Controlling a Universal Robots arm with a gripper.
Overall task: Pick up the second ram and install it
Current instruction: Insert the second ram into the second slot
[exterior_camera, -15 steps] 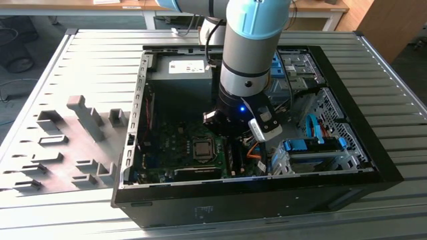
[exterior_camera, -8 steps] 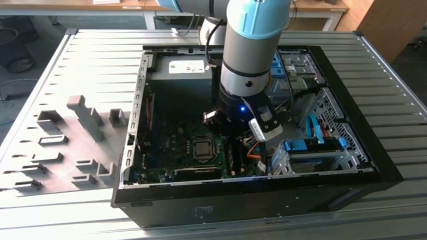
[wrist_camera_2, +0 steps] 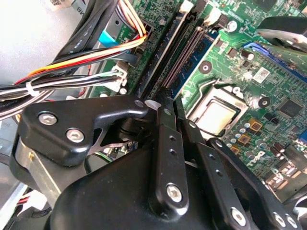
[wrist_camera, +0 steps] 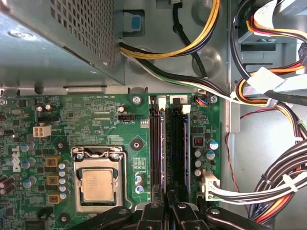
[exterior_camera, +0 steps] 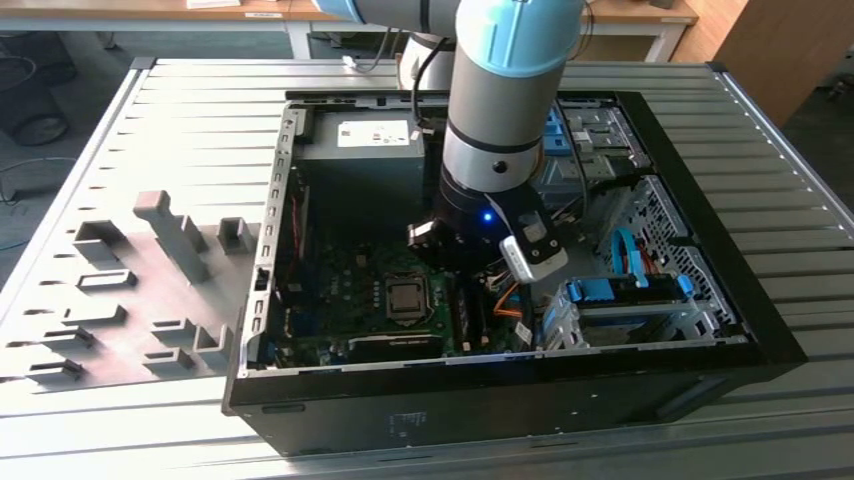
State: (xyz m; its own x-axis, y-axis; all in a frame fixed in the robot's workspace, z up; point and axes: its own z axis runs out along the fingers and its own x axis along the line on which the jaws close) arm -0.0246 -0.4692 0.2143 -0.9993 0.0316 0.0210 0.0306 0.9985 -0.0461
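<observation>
My gripper is low inside the open computer case, around the middle of the two long memory slots on the green motherboard. Its black fingers stand close together, shut on a thin dark stick, the second ram, which lies along the slot nearer the processor socket. How deep it sits in the slot is hidden by the fingers. Another dark stick stands in the neighbouring slot. In the exterior view the arm's wrist hangs over the board's middle.
Bundles of coloured cables run close beside the slots, towards the drive cage. The power supply box stands past the far end of the slots. A grey slotted holder block lies on the table at the exterior view's left.
</observation>
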